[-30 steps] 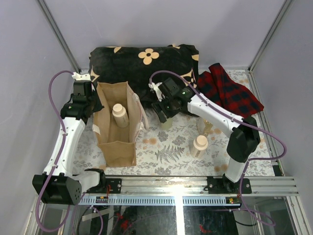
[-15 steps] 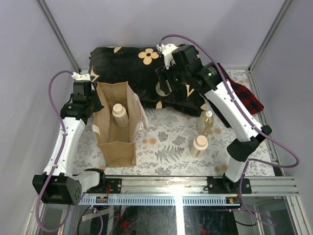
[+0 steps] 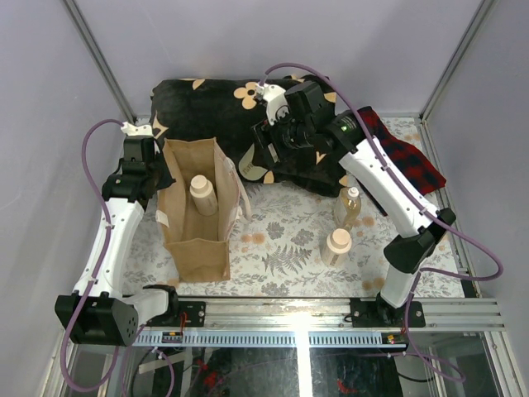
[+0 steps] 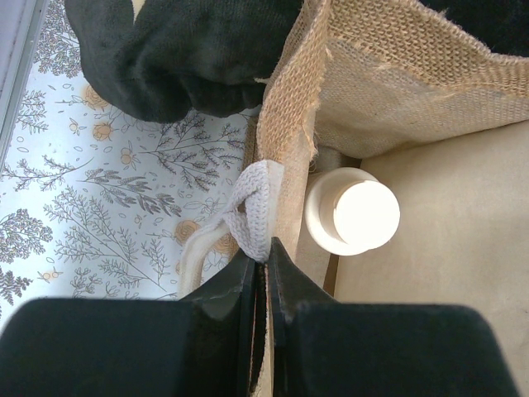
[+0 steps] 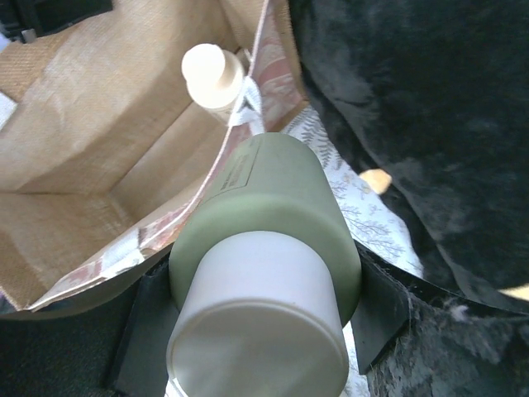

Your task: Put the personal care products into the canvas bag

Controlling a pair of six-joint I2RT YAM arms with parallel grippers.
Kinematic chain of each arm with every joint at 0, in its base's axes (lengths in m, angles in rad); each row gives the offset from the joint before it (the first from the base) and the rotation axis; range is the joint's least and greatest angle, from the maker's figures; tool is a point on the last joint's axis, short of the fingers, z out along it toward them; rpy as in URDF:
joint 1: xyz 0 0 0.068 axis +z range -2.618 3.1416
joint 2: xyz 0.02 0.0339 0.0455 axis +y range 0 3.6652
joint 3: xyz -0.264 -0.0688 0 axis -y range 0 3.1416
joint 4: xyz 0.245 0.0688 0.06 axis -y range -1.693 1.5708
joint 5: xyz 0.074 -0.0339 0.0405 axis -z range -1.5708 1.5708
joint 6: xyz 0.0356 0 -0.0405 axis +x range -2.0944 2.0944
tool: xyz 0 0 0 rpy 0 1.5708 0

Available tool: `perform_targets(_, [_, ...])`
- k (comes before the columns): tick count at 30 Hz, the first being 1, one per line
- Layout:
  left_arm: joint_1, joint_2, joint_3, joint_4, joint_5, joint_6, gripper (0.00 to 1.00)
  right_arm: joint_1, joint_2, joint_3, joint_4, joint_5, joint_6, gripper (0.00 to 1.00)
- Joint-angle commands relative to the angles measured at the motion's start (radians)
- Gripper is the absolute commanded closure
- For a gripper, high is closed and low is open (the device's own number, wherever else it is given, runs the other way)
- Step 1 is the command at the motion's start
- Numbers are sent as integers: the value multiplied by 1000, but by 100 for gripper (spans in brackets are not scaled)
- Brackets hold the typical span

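Starting on the left: the left gripper [image 4: 266,256] is pinched tight on the rim of the canvas bag [image 3: 198,240], right where the pale woven handle [image 4: 252,211] is stitched on. The bag looks like soft, coarse jute-type fabric, so I'd guess the walls flop if nobody holds that edge. One cream bottle [image 4: 351,217] is standing inside, just past the left fingertips on the inner side of the wall.

Over to the right gripper [image 3: 266,150]: it's clamped around the olive-green bottle [image 5: 273,207], with a dark pad on each side of the body just behind the beige cap [image 5: 256,331]. In the wrist view the bag's open mouth sits ahead of and below that gripper, off to its left. The bottle is in the air, not over the opening yet.

My read is that it's rigid, smooth plastic, not fragile but a bit slippery, and probably light. Squeezing the straight body seems the right call, since the rounded cap would slide out.

There's a small label patch on the olive body, but I can't read any text or brand on it.

The clear amber bottle [image 3: 349,207] and the other cream bottle [image 3: 336,246] stand on the patterned table cover, well below the right gripper toward its base, near each other and well apart from the bag
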Motion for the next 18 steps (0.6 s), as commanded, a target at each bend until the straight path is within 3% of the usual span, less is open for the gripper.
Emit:
perform_targets(1, [8,7,-12,56,14,-7,100,2,-111,-31,261,-170,34,98])
perform_targets(12, [6,14,-11,61,16,-6,100,41,-107,-29,345,-278,24,98])
perform_targets(18, [8,18,-8,65,21,-7,100,102,-22,-9,287,-354,-36,98])
